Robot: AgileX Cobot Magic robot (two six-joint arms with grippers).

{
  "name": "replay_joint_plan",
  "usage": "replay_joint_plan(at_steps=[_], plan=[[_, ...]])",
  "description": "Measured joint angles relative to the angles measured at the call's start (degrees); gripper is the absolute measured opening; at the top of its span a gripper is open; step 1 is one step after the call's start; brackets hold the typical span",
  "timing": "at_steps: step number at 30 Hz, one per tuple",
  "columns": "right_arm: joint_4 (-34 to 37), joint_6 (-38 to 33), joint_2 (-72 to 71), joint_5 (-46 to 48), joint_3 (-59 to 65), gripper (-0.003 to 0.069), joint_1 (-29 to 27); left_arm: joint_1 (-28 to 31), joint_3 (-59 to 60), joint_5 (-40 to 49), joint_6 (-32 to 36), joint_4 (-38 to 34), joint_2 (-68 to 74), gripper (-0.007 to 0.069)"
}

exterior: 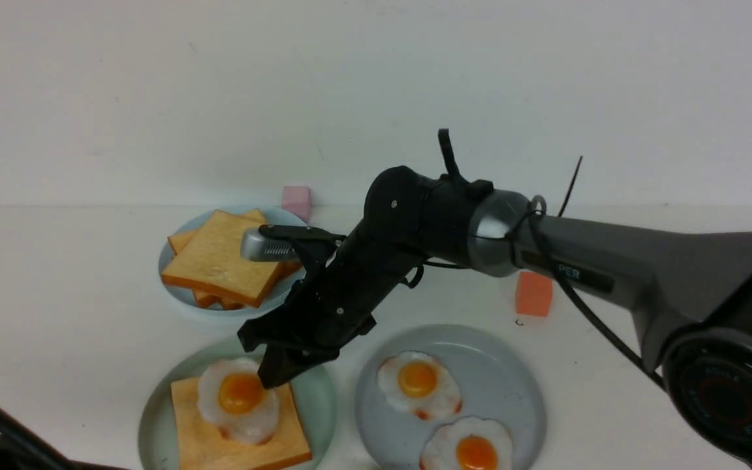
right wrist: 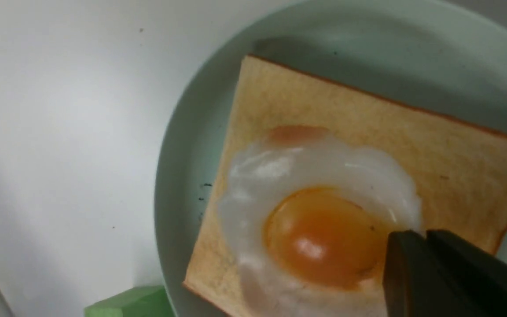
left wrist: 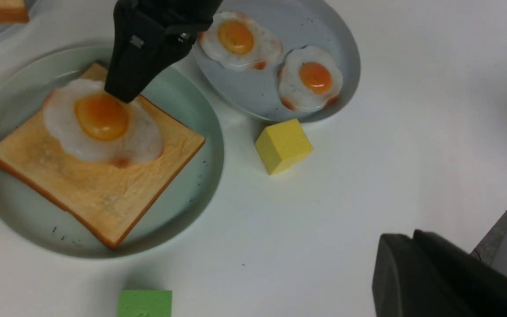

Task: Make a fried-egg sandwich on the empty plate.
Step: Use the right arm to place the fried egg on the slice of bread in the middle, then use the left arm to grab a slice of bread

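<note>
One square, golden, porous toast slice (exterior: 284, 444) lies on the smooth round mint-green plate (exterior: 319, 399), with a glossy, frilly-edged fried egg (exterior: 239, 397) on top (no upper slice). The matte black right pincer (exterior: 276, 378) sits at the egg's yolk, grip unclear. The left pincer (left wrist: 405, 246) looks closed and empty.

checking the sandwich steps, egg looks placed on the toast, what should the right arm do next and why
Probably lift the right gripper straight up, jaws released: the egg already lies flat on the toast on the mint plate, and the gripper sits at its yolk.
</note>
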Motion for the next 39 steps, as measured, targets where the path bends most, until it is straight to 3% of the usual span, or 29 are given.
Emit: replay_joint_plan(at_steps=[6, 8, 12, 31, 39], plan=[[-0.06, 0.0, -0.86, 2.08, -0.08, 0.0229, 0.0, 0.0, 0.0, -0.11, -2.51, 0.16, 0.0, 0.004], [-0.17, 0.05, -1.19, 3.2, -0.15, 0.029, 0.0, 0.0, 0.0, -0.11, -7.08, 0.16, 0.0, 0.0044], [-0.24, 0.05, -1.51, 4.93, -0.29, 0.0339, 0.0, 0.0, 0.0, -0.06, -13.13, 0.31, 0.0, 0.005], [-11.82, 4.25, -14.02, 6.82, -0.29, 0.0351, -5.13, 0.0, 0.0, -6.26, -15.18, 0.46, 0.0, 0.0071], [-12.84, 4.57, -18.86, 6.76, -0.05, 0.0351, -5.12, 0.0, 0.0, -7.12, -21.9, 5.59, 0.0, 0.0076]])
